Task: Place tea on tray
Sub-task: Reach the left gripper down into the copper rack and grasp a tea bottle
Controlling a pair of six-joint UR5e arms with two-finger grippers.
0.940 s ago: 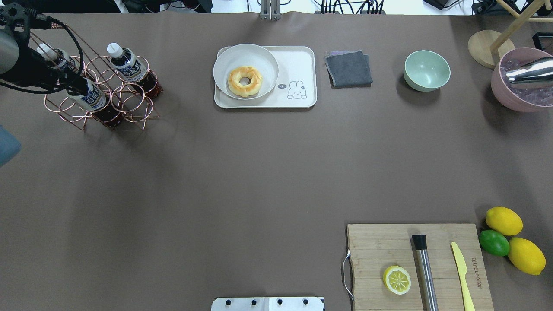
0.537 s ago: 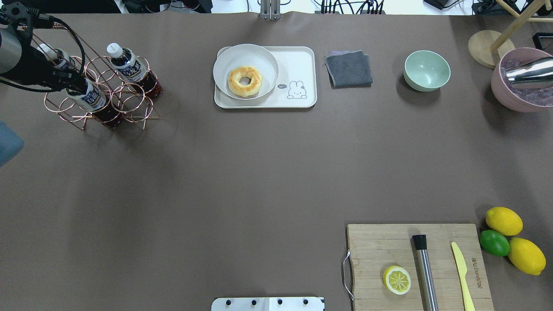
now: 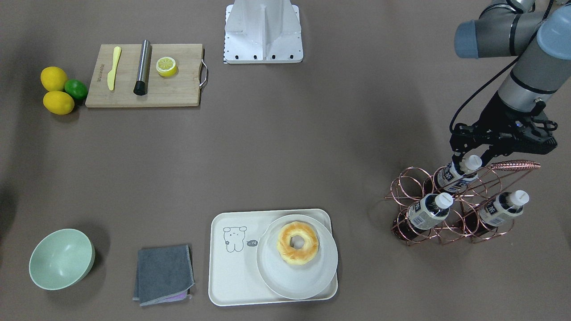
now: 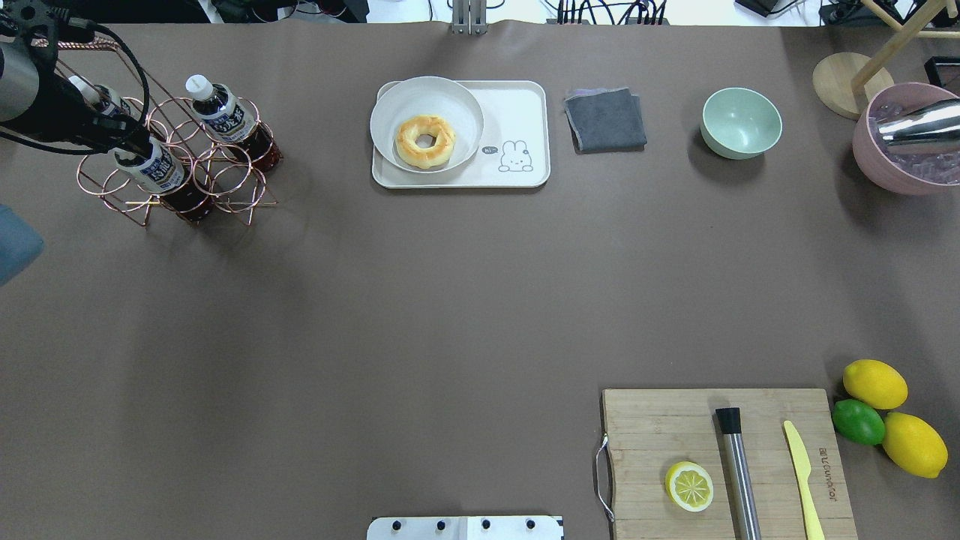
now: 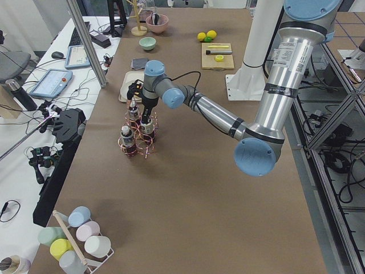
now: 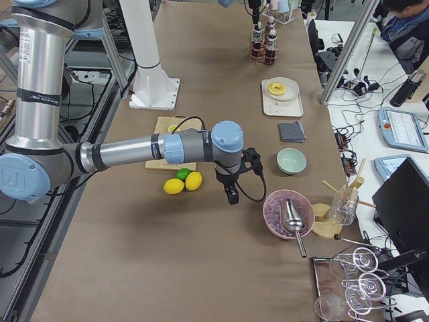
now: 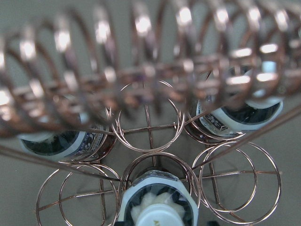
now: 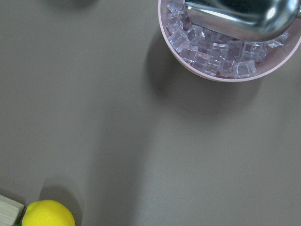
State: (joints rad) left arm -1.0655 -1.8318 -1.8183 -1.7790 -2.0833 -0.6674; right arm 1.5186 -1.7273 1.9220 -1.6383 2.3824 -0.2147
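Three tea bottles lean in a copper wire rack (image 4: 225, 187). My left gripper (image 3: 470, 161) is open, with a finger on each side of the white cap of the tea bottle nearest the robot (image 3: 448, 177), which also shows in the overhead view (image 4: 159, 171). In the left wrist view that cap (image 7: 157, 212) sits at the bottom edge. The cream tray (image 4: 525, 105) with the cartoon drawing lies at the far middle and holds a white plate (image 4: 450, 97) with a donut. My right gripper (image 6: 231, 196) shows only in the right side view, and it is open.
A grey cloth (image 4: 604, 118), a green bowl (image 4: 741, 122) and a pink bowl of ice (image 4: 904, 150) stand along the far side. A cutting board (image 4: 660, 427) with a lemon half, muddler and knife is near right, with lemons and a lime (image 4: 857, 421) beside it.
My left gripper has barely moved over the rack. The bottles and tray have not moved.
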